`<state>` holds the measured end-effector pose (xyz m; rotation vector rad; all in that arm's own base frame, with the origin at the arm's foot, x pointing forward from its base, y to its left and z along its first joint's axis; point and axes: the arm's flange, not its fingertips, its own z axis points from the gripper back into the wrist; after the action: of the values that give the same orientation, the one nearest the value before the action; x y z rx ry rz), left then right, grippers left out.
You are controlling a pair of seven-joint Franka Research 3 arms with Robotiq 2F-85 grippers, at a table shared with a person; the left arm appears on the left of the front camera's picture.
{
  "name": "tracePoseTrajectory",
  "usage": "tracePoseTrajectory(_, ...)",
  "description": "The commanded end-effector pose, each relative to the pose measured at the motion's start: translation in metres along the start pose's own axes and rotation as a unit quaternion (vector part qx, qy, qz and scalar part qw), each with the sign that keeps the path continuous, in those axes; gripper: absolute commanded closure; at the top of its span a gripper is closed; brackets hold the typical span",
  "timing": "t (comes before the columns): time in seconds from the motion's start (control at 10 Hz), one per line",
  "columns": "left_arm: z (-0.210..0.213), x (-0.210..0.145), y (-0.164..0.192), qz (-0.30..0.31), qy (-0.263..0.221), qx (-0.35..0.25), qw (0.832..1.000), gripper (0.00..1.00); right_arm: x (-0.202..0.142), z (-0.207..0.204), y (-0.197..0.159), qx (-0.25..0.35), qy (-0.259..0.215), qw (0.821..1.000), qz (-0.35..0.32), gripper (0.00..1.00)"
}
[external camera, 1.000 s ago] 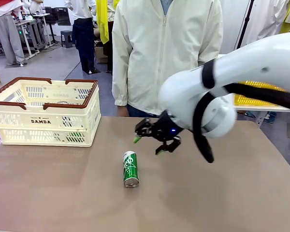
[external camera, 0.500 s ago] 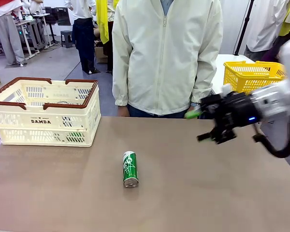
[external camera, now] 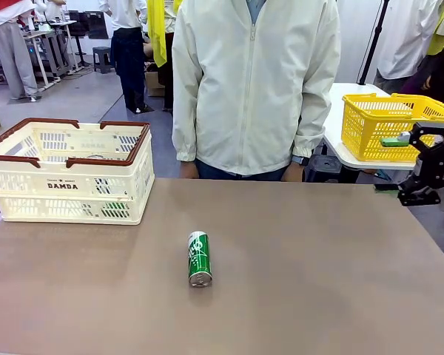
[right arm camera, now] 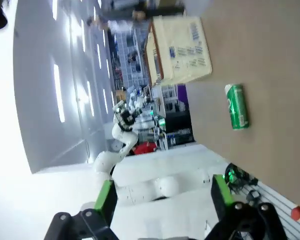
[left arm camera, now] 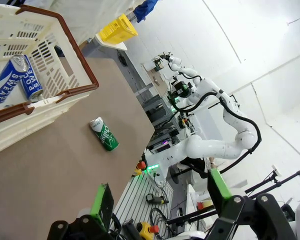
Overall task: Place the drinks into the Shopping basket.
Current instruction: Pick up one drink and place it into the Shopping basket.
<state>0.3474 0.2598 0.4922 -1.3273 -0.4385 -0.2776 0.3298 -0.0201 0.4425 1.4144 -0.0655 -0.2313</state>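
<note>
- Green can lies at centre of the front view, right gripper with jaws apart at right edge.
- Left wrist view adds blue cans inside the basket, upper left; left gripper jaws apart.

Can lies on the bench, well left of the right gripper's fingers; Shopping basket farther left (another can inside).
</note>
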Motion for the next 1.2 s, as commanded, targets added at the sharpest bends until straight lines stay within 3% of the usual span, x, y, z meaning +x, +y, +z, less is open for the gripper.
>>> tracePoseTrajectory(0.0, -0.001, 0.002, -0.005, 0.003, -0.007, -0.005, 1.000, 0.00, 0.005, 0.011, -0.005, -0.002, -0.026, 1.000, -0.009, 0.00)
tracePoseTrajectory(0.1, -0.001, 0.002, -0.005, 0.003, -0.007, -0.005, 1.000, 0.00, 0.021, 0.018, -0.005, 0.019, -0.032, 0.999, -0.005, 0.00)
tracePoseTrajectory(0.2, -0.001, 0.002, -0.005, 0.003, -0.007, -0.005, 1.000, 0.00, 0.025, 0.040, 0.004, 0.036, 0.002, 0.999, -0.024, 0.00)
tracePoseTrajectory(0.5, -0.001, 0.002, -0.005, 0.003, -0.007, -0.005, 1.000, 0.00, 0.016, 0.095, 0.026, 0.048, 0.030, 0.998, -0.020, 0.00)
tracePoseTrajectory(0.6, -0.001, 0.002, -0.005, 0.003, -0.007, -0.005, 1.000, 0.00, 0.015, 0.102, 0.019, 0.054, 0.010, 0.998, 0.007, 0.00)
tracePoseTrajectory(0.7, -0.001, 0.002, -0.005, 0.003, -0.007, -0.005, 1.000, 0.00, 0.011, 0.098, 0.007, 0.049, 0.025, 0.998, 0.035, 0.00)
tracePoseTrajectory(0.8, -0.001, 0.002, -0.005, 0.003, -0.007, -0.005, 1.000, 0.00, 0.012, 0.096, 0.025, 0.050, 0.014, 0.999, -0.008, 0.00)
tracePoseTrajectory(1.0, 0.000, 0.000, 0.000, 0.000, 0.000, 0.000, 1.000, 0.00, 0.012, 0.096, 0.025, 0.050, 0.014, 0.999, -0.008, 0.00)
tracePoseTrajectory(1.1, -0.024, 0.021, -0.035, -0.022, 0.053, -0.012, 0.998, 0.00, 0.012, 0.096, 0.025, 0.050, 0.014, 0.999, -0.008, 0.00)
